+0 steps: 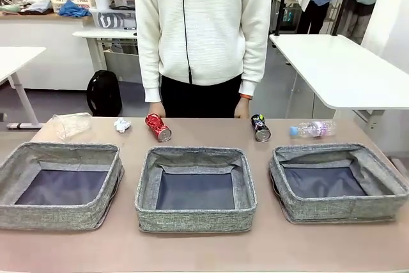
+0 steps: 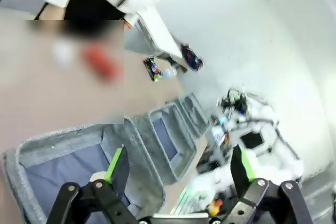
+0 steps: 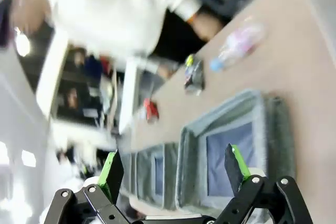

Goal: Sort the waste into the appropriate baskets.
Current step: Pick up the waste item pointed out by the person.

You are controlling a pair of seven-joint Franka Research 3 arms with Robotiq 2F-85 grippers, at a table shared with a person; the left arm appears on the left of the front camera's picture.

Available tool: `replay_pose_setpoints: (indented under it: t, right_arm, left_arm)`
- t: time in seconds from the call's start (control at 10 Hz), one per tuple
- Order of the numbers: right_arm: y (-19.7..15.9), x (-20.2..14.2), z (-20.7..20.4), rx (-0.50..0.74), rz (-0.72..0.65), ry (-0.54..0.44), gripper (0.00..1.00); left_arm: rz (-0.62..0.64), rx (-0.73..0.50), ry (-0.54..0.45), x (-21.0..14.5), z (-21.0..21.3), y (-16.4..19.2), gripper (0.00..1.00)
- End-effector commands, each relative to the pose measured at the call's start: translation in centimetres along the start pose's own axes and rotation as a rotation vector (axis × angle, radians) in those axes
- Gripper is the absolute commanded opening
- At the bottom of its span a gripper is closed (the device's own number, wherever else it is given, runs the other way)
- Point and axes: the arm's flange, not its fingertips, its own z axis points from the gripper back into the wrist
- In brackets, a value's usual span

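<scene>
The left gripper [image 2: 177,156] and right gripper [image 3: 172,156] stand wide open, empty. Beyond three baskets [image 1: 195,155], at the bench's [image 1: 192,250] far side, the red can [image 1: 158,127] and dark printed can [image 1: 260,128] lie on their sides; a nudging finger may roll them away.

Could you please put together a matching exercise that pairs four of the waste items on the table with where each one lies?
Things:
1. red can
2. dark printed can
3. crushed clear plastic bottle
4. small clear bottle with pink label

Places:
A. right end of the row, beyond the right basket
B. just right of the crumpled white paper ball
C. left end of the row, beyond the left basket
D. beyond the gap between the middle basket and the right basket

Pairs: 1-B, 2-D, 3-C, 4-A
</scene>
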Motion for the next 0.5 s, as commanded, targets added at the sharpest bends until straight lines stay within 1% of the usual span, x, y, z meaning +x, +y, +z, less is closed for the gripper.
replay_pose_setpoints:
  t: [0.0,0.4]
  right_arm:
    - [2.22,-0.45,-1.41,0.018,0.099,0.082,1.00]
    - [2.22,-0.45,-1.41,0.018,0.099,0.082,1.00]
  left_arm:
    - [-0.102,0.000,0.063,0.87,0.06,-2.11,1.00]
    - [-0.102,0.000,0.063,0.87,0.06,-2.11,1.00]
